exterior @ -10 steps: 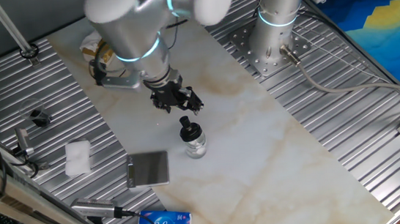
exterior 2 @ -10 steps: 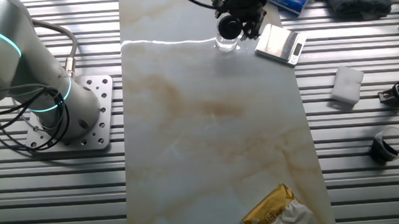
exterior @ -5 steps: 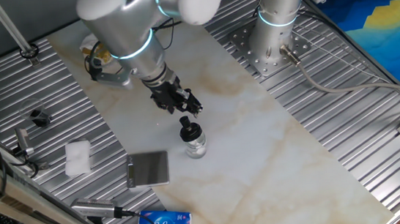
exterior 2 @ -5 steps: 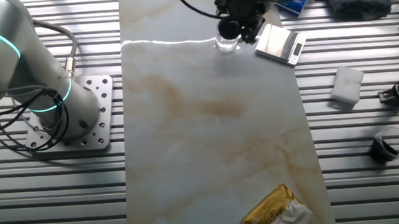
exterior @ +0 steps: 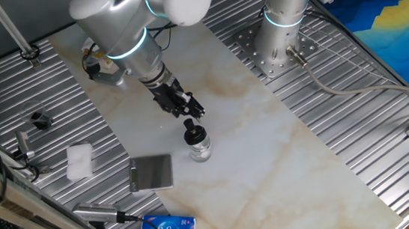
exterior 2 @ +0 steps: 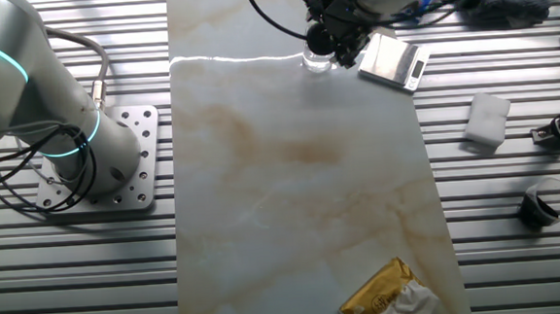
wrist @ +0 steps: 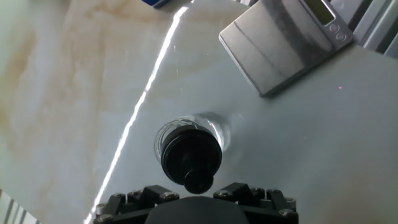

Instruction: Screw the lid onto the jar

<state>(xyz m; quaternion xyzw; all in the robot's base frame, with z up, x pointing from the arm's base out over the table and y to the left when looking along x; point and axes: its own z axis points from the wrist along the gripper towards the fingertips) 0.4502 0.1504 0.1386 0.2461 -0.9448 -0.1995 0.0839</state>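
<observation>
The jar (exterior: 200, 150) stands upright on the marble bench (exterior: 268, 153), with the lid (exterior: 191, 136) on top, near the bench edge beside the grey scale (exterior: 152, 172). The gripper (exterior: 191, 113) hangs just above and beside the lid, apart from it. The fingers are cut off at the bottom of the hand view and blurred dark elsewhere; they are spread. The jar's glass is barely visible under the lid (wrist: 191, 157).
</observation>
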